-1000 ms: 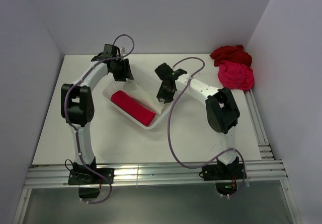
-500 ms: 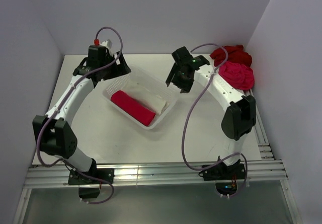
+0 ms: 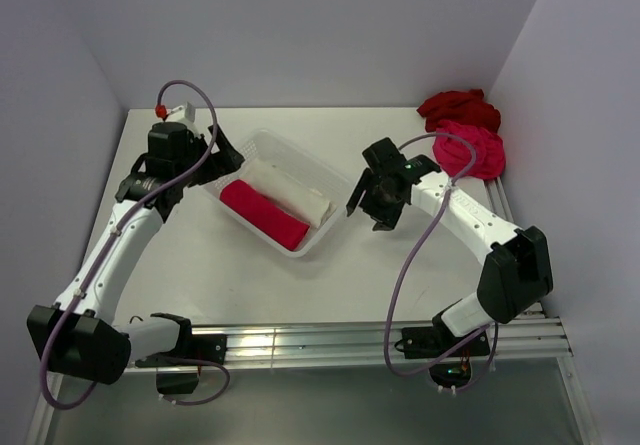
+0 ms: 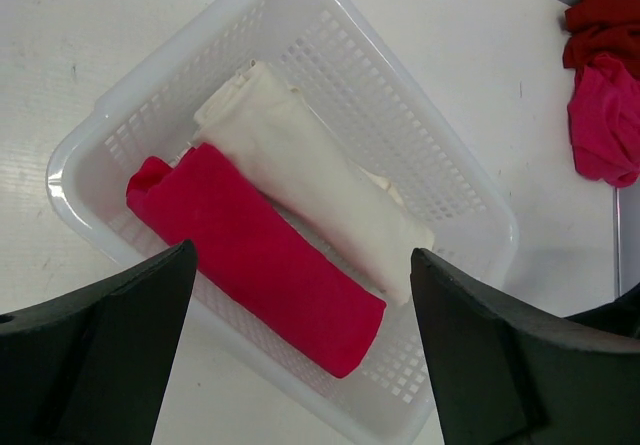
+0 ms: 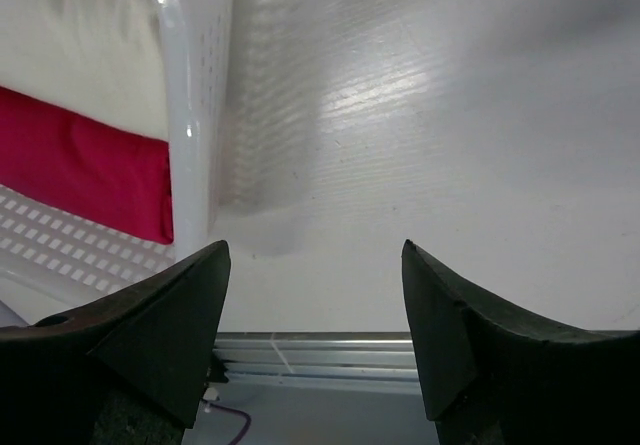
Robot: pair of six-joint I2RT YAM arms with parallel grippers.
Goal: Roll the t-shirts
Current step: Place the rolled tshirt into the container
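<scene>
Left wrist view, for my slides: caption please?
Pink-red roll and cream-white roll side by side in the mesh basket below the open left hand.

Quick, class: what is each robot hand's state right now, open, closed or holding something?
Left hand: open, holding nothing.
Right hand: open, holding nothing.

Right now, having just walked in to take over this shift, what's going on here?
Two robot arms are rolling t-shirts. A pink-red roll and a cream-white roll lie side by side in the white basket. The left pincer hovers open above the basket, and the right pincer is open beside it over the table. Neither holds anything. A dark red shirt and a hot pink shirt lie crumpled in the far right corner, not yet rolled.
</scene>
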